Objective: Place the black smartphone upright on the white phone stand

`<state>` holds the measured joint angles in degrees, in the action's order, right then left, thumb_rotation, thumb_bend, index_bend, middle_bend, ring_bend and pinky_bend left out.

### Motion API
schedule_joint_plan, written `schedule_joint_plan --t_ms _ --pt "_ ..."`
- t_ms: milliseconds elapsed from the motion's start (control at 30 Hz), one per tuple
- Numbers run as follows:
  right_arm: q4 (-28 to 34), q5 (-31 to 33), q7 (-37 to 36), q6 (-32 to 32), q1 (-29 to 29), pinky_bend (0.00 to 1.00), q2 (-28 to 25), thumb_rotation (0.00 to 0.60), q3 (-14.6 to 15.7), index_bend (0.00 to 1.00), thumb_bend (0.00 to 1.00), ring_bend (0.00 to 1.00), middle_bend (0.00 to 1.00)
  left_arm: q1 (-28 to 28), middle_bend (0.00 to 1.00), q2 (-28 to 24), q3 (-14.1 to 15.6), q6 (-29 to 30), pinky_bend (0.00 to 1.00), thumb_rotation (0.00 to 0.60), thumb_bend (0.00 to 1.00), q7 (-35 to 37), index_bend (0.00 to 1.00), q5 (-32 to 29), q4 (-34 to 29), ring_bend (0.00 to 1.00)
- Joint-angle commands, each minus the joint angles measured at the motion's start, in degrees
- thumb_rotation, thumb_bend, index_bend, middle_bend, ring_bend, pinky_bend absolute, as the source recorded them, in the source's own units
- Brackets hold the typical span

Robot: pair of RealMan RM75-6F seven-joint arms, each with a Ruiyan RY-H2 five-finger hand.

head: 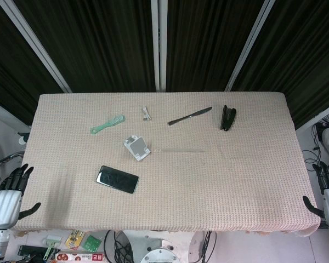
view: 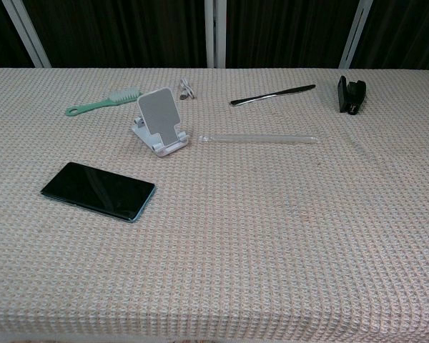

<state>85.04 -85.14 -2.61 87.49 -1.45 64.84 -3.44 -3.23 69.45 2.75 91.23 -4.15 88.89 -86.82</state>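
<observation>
RISK: black smartphone (view: 98, 191) lies flat, so fingers may skid it across the tabletop (view: 286, 236) or knock over the light white phone stand (view: 159, 121) just behind it | POSE: left hand (head: 8, 194) and right hand (head: 328, 189) rest off the tabletop's near corners, fingers spread, holding nothing

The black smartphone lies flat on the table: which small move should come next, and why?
Probably the left hand should reach toward the black smartphone. Both hands are open at the table edges, the right hand farther off, and the phone lies flat, near the empty white phone stand.
</observation>
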Motion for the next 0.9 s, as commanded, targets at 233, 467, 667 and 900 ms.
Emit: schedule_joint_plan --t_ms 233,467,667,900 --pt "0.4 -0.5 0.1 1.2 -0.5 0.0 -0.4 0.6 0.2 0.0 0.19 0.0 0.0 -0.7 0.03 -1.0 0.1 -2.2 0.21 0.6 0.11 -1.5 0.03 1.1 -1.6 0.06" --pt "0.8 -0.2 -0.8 1.9 -0.8 0.0 -0.8 0.6 -0.1 0.0 0.19 0.0 0.0 -5.0 0.04 -3.5 -0.6 -10.1 0.21 0.6 0.09 -11.8 0.08 0.4 -11.4 0.06" --pt "0.9 0.4 -1.0 2.1 -0.8 0.0 -1.8 0.6 -0.7 0.0 0.19 0.0 0.0 -12.0 0.05 -0.7 -3.4 -20.8 0.21 0.6 0.1 -18.0 0.09 -3.0 -14.3 0.06" --pt "0.6 1.2 -1.3 2.5 -1.5 0.0 -2.1 0.6 -0.7 0.0 0.19 0.0 0.0 -20.5 0.05 4.5 -6.7 -33.8 0.21 0.6 0.12 -19.2 0.1 -10.4 -13.1 0.06"
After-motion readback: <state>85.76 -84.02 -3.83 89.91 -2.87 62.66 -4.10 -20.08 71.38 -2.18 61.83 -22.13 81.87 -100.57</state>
